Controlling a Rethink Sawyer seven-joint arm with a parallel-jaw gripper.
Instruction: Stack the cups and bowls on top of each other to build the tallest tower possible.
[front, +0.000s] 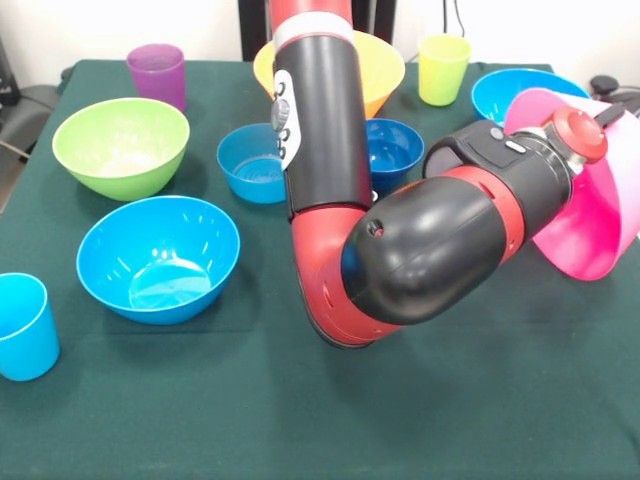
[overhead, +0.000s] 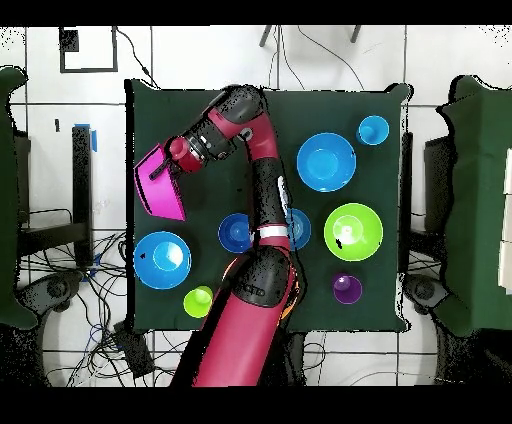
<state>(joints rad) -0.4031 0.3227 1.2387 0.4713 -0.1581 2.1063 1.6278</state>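
Observation:
My gripper (front: 607, 116) is at the right edge of the front view, shut on the rim of the big pink bowl (front: 590, 215). The bowl hangs tipped on its side, opening turned to the left. In the overhead view the gripper (overhead: 161, 171) and the pink bowl (overhead: 160, 192) are at the table's left edge. The big orange bowl (front: 380, 70) stands at the back, partly behind my arm. The small dark-blue bowl (front: 395, 148) stands alone in front of it. No pile stands.
Standing apart are a purple cup (front: 156, 72), a green bowl (front: 121, 145), a small light-blue bowl (front: 250, 163), a blue bowl (front: 158, 257), a light-blue cup (front: 22, 325), a yellow-green cup (front: 443, 68) and a second blue bowl (front: 520, 90). My arm's elbow (front: 400, 260) hangs low over the middle.

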